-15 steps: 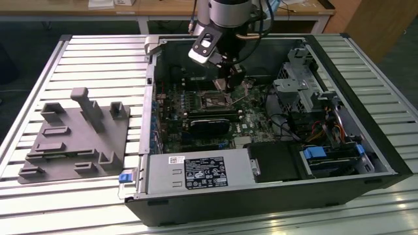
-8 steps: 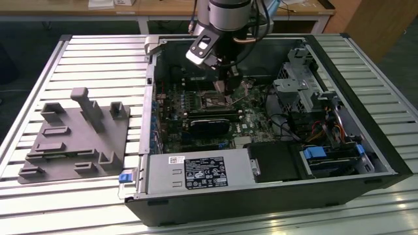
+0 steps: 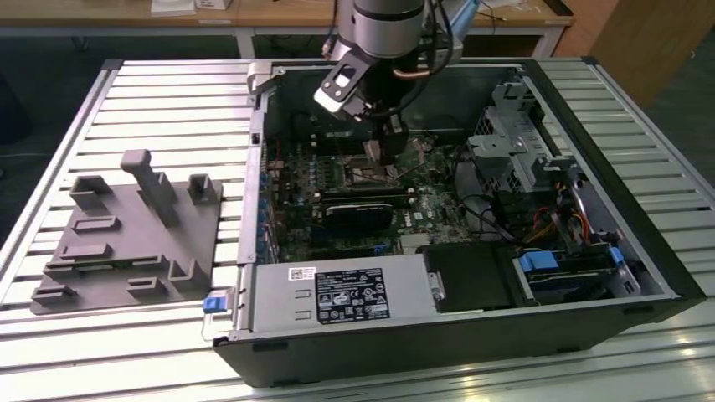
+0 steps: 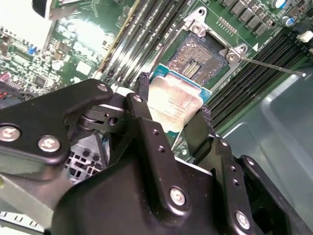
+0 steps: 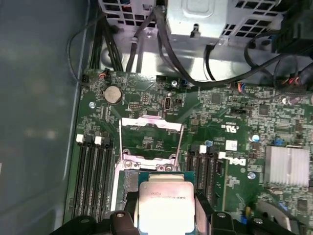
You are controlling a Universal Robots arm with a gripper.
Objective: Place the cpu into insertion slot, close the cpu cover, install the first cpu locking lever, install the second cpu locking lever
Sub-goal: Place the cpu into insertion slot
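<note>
Table: a slatted metal table (image 3: 179,92) carries the whole job; a grey fixture block (image 3: 123,243) stands on it at the exterior view's left, well apart from the case.
Computer case: the computer case (image 3: 447,352) lies on its side with the panel off, so the board faces up and can be reached from above.
Arm: the arm (image 3: 386,25) comes down into the case over the middle of the board, between the far wall and the graphics card (image 3: 360,213).
Motherboard: the green motherboard (image 5: 220,112) lies flat on the case floor, with memory slots (image 5: 93,171) on either side of the socket.
Gripper: the gripper (image 4: 174,98) is clamped on the cpu. Its black fingers (image 4: 143,88) pinch two opposite edges and leave the top and underside free — we judge so the chip can go down flat.
Cpu cover: the cpu cover (image 5: 151,123) is swung back on its hinge, and we see the board through its cut-out. It clears the way into the socket.
Insertion slot: the insertion slot (image 4: 195,56) is bare, with its contact field showing.
Cpu: the cpu (image 4: 173,105) hangs in the fingers, metal top up, overlapping the near edge of the slot. It is not seated, and we cannot tell the gap beneath it.
Locking lever: a thin locking lever (image 4: 271,66) is swung out from the socket corner — released, we judge, which lets the cover stand open.
</note>
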